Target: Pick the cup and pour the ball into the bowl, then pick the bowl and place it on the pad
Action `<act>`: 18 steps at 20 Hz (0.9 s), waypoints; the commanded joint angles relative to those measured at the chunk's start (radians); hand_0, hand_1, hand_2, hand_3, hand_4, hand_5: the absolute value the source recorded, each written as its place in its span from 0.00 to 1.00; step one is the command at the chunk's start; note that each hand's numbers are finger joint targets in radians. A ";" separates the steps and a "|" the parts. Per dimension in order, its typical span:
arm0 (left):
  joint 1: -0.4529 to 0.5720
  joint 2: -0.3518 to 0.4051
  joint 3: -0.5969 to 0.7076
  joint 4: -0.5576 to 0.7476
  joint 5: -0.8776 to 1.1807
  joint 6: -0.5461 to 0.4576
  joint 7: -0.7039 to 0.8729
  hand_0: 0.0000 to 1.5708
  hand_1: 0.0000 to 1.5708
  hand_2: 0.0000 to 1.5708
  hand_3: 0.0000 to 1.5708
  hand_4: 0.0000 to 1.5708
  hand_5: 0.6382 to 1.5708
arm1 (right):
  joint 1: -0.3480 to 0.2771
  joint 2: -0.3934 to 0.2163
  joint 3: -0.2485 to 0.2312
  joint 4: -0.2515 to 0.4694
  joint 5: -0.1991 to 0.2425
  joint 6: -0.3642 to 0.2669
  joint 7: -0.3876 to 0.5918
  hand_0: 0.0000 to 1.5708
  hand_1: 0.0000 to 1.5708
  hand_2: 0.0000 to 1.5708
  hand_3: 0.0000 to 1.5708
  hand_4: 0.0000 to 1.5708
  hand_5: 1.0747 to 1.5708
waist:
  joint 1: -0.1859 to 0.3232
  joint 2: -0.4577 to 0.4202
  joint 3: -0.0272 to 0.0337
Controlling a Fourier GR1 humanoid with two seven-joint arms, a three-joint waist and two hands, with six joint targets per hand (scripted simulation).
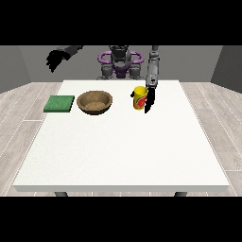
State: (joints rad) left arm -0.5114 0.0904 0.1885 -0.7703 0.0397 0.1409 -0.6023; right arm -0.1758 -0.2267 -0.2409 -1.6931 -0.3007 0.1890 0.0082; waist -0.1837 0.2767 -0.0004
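A yellow cup point(138, 98) with a red mark stands upright on the white table point(123, 151), right of centre at the back. The hand at the view's right point(150, 98) hangs right beside the cup's right side, fingers pointing down and straight; whether it touches the cup I cannot tell. A brown wooden bowl point(95, 102) sits left of the cup. Further left lies a flat green pad point(59, 103). The hand at the view's left point(57, 58) is raised high above the table's back left corner, fingers relaxed and holding nothing. No ball shows; the cup's inside is hidden.
The robot's torso point(120, 64) stands behind the table's far edge. Wooden floor surrounds the table on all sides.
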 commanded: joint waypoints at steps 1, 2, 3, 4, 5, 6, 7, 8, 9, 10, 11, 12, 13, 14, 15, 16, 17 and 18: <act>-0.023 -0.008 -0.012 0.071 -0.079 0.150 -0.021 0.73 0.73 1.00 1.00 0.83 0.90 | -0.048 -0.053 -0.037 -0.020 -0.071 0.029 0.069 0.00 0.00 0.00 0.08 0.41 0.99 | -0.057 0.006 -0.0001; -0.035 0.003 -0.002 0.080 -0.082 0.159 -0.074 0.78 0.78 1.00 1.00 0.85 0.90 | -0.050 -0.050 -0.045 -0.009 -0.067 0.030 0.039 0.00 0.00 0.00 0.09 0.41 1.00 | -0.048 0.034 -0.0001; -0.012 0.015 0.019 0.103 -0.072 0.155 -0.123 0.80 0.80 1.00 1.00 0.85 0.91 | -0.052 -0.085 -0.074 -0.019 -0.110 0.071 0.042 0.00 0.00 0.00 0.10 0.41 1.00 | -0.067 0.064 -0.0004; -0.019 0.030 0.022 0.132 -0.074 0.153 -0.089 0.81 0.81 1.00 1.00 0.85 0.91 | -0.038 -0.081 -0.063 -0.063 -0.106 0.026 0.124 0.00 0.00 0.00 0.05 0.41 0.99 | -0.060 -0.001 -0.0006; -0.070 0.016 0.037 0.140 -0.064 0.178 -0.115 0.81 0.81 1.00 1.00 0.86 0.89 | -0.084 -0.096 -0.087 -0.025 -0.121 0.045 0.076 0.00 0.00 0.00 0.11 0.41 0.99 | -0.064 0.082 -0.0005; -0.045 0.009 0.022 0.129 -0.086 0.223 -0.091 0.82 0.82 1.00 1.00 0.87 0.88 | -0.051 -0.116 -0.110 0.010 -0.143 0.090 0.058 0.00 0.00 0.00 0.10 0.41 0.99 | -0.071 0.030 0.0002; -0.069 0.007 0.025 0.174 -0.090 0.219 -0.129 0.82 0.82 1.00 1.00 0.88 0.87 | -0.057 -0.089 -0.064 -0.069 -0.111 0.026 0.124 0.00 0.00 0.00 0.11 0.41 0.99 | -0.069 0.039 -0.0006; -0.072 -0.027 -0.001 0.152 -0.109 0.269 -0.048 0.82 0.82 1.00 1.00 0.89 0.87 | -0.079 -0.137 -0.111 -0.002 -0.163 0.062 0.147 0.00 0.00 0.00 0.10 0.40 0.99 | -0.069 -0.017 0.0001; -0.106 0.004 -0.025 0.120 -0.131 0.256 -0.012 0.82 0.82 1.00 1.00 0.90 0.84 | -0.096 -0.167 -0.156 0.112 -0.179 0.108 0.090 0.00 0.00 0.00 0.10 0.40 0.99 | -0.047 0.001 0.0010; -0.052 -0.005 -0.053 0.127 -0.151 0.250 0.026 0.82 0.82 1.00 1.00 0.90 0.83 | -0.015 -0.141 -0.137 0.117 -0.143 0.124 0.063 0.00 0.00 0.00 0.12 0.40 0.99 | -0.028 -0.089 0.0011; -0.069 0.036 -0.032 0.158 -0.150 0.242 -0.014 0.81 0.81 1.00 1.00 0.89 0.86 | -0.018 -0.139 -0.128 0.055 -0.163 0.104 0.112 0.00 0.00 0.00 0.17 0.41 0.99 | -0.045 -0.078 0.0003; -0.095 0.031 -0.073 0.114 -0.197 0.301 0.076 0.81 0.81 1.00 1.00 0.89 0.85 | -0.011 -0.142 -0.144 0.160 -0.150 0.138 0.053 0.00 0.00 0.00 0.19 0.40 0.99 | -0.024 -0.111 0.0018; -0.120 -0.011 -0.121 0.122 -0.247 0.351 0.120 0.81 0.81 1.00 1.00 0.90 0.85 | -0.059 -0.154 -0.142 0.162 -0.138 0.084 0.109 0.00 0.00 0.00 0.20 0.41 0.99 | -0.008 -0.139 0.0017; -0.117 -0.053 -0.175 0.119 -0.304 0.409 0.150 0.82 0.82 1.00 1.00 0.90 0.87 | -0.037 -0.126 -0.114 0.189 -0.097 0.080 0.081 0.00 0.00 0.00 0.21 0.41 0.99 | 0.006 -0.164 0.0026; -0.160 0.009 -0.166 0.134 -0.325 0.421 0.205 0.82 0.82 1.00 1.00 0.90 0.89 | -0.038 -0.148 -0.126 0.200 -0.148 0.125 0.104 0.00 0.00 0.00 0.20 0.40 0.98 | -0.024 -0.168 0.0029; -0.168 -0.036 -0.228 0.147 -0.392 0.478 0.267 0.83 0.83 1.00 1.00 0.89 0.91 | -0.045 -0.145 -0.107 0.204 -0.104 0.086 0.124 0.00 0.00 0.00 0.18 0.41 0.99 | -0.010 -0.227 0.0044; -0.209 -0.014 -0.257 0.154 -0.445 0.508 0.296 0.84 0.84 1.00 1.00 0.89 0.93 | -0.045 -0.137 -0.113 0.237 -0.111 0.113 0.081 0.00 0.00 0.00 0.19 0.41 0.99 | -0.018 -0.199 0.0059; -0.204 0.024 -0.292 0.188 -0.511 0.537 0.320 0.85 0.85 1.00 1.00 0.90 0.95 | -0.030 -0.122 -0.096 0.227 -0.103 0.116 0.078 0.00 0.00 0.00 0.16 0.40 0.98 | -0.027 -0.214 0.0073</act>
State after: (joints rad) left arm -0.6642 0.0887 0.0050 -0.6255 -0.3052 0.5637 -0.4074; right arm -0.2154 -0.3603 -0.3535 -1.5135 -0.4201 0.2912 0.0987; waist -0.2060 0.1145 0.0040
